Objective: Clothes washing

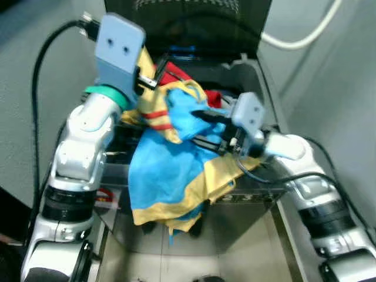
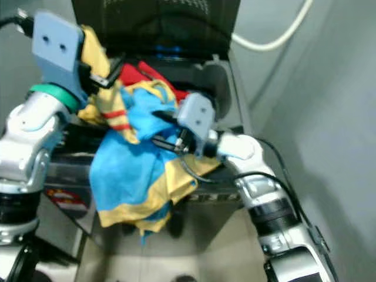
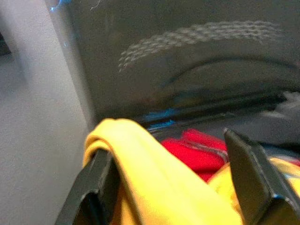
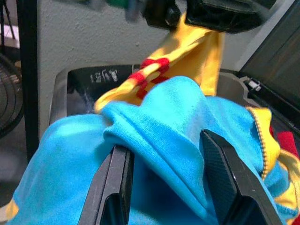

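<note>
I had a blue and yellow garment [image 1: 170, 170] above the open top of the washing machine [image 1: 252, 76], both my arms raised over its front edge. My left gripper [image 1: 147, 79] was open, a yellow fold with red stripes hanging over one finger, lifted high beside the machine's upright dark lid [image 1: 194, 17]; in my left wrist view the yellow cloth [image 3: 145, 183] ran between my two black fingers [image 3: 253, 173]. My right gripper [image 1: 214, 126] stood open around a ridge of the blue fabric [image 4: 164, 112], lower and to the right. The rest hung draped over the front rim. Something red [image 1: 176, 76] lay inside the tub, probably another garment, though blur hid its shape.
</note>
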You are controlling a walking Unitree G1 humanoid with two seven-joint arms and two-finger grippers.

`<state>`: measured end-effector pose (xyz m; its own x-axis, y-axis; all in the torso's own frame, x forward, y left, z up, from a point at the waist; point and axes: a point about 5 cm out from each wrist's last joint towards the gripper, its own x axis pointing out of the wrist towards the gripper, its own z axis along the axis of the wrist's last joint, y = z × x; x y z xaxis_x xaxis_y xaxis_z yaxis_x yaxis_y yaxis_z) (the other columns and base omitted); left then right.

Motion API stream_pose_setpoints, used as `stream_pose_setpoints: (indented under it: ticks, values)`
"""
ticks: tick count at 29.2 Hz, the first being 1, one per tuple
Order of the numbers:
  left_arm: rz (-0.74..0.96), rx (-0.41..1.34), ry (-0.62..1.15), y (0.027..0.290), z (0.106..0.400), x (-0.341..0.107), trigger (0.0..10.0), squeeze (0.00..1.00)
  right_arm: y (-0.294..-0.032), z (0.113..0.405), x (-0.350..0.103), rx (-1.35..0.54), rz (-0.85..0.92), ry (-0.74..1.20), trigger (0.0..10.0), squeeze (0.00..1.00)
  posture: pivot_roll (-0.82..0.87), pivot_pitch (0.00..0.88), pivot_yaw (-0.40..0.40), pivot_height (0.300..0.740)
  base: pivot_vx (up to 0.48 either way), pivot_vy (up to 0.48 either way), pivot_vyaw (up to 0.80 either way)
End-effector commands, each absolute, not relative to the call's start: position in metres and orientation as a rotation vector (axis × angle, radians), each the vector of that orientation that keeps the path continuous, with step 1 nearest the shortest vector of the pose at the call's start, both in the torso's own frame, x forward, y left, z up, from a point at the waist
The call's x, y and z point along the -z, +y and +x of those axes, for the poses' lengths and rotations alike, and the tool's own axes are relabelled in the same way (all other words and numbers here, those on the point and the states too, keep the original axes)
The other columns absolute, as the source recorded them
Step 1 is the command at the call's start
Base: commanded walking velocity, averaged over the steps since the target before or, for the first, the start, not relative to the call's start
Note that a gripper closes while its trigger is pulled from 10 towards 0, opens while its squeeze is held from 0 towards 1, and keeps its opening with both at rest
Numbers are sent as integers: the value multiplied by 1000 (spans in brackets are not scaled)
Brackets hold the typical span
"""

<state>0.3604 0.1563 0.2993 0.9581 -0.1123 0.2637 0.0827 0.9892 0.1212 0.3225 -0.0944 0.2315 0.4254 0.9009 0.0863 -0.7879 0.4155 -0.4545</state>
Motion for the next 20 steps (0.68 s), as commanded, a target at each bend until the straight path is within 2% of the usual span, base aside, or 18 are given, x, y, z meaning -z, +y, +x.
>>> stream_pose_setpoints:
  ticks: [1,2,7,9,10,11,12,14,16,17,20]
  values:
    - [73,54,-245,164,363,-296,10000,0,-94,323,-232,-1087,-385,-340,10000,0,-17,0,28,740,0,0,0]
    - [-11,-37,-201,181,374,-295,10000,0,-96,319,-235,-1105,-328,-341,10000,0,-21,0,27,740,0,0,0]
    - [-76,15,-125,189,389,-293,10000,0,-108,310,-246,-1135,-178,-350,10000,0,-24,0,24,740,0,0,0]
    - [238,-37,-289,186,399,-321,10000,0,-130,335,-266,-810,-149,-438,10000,0,-49,0,27,740,0,0,0]
    - [238,-37,-289,186,399,-321,10000,0,-130,335,-266,-810,-149,-438,10000,0,-49,0,27,740,0,0,0]
    - [372,-62,-372,181,400,-335,10000,0,-139,345,-272,-657,-140,-464,10000,0,-55,0,31,740,0,0,0]
    - [372,-62,-372,181,400,-335,10000,0,-139,345,-272,-657,-140,-464,10000,0,-55,0,31,740,0,0,0]
    - [520,-158,-463,179,404,-354,10000,0,-148,351,-276,-536,-112,-498,10000,0,-63,0,37,740,0,0,0]
    - [543,-204,-473,182,405,-357,10000,0,-150,349,-275,-546,-91,-502,10000,0,-69,0,42,740,0,0,0]
    - [492,-158,-403,179,410,-351,10000,0,-152,346,-273,-552,-82,-500,10000,0,-74,0,43,740,0,0,0]
    - [448,-113,-350,176,414,-346,10000,0,-153,344,-271,-555,-76,-499,10000,0,-76,1,42,740,0,0,0]
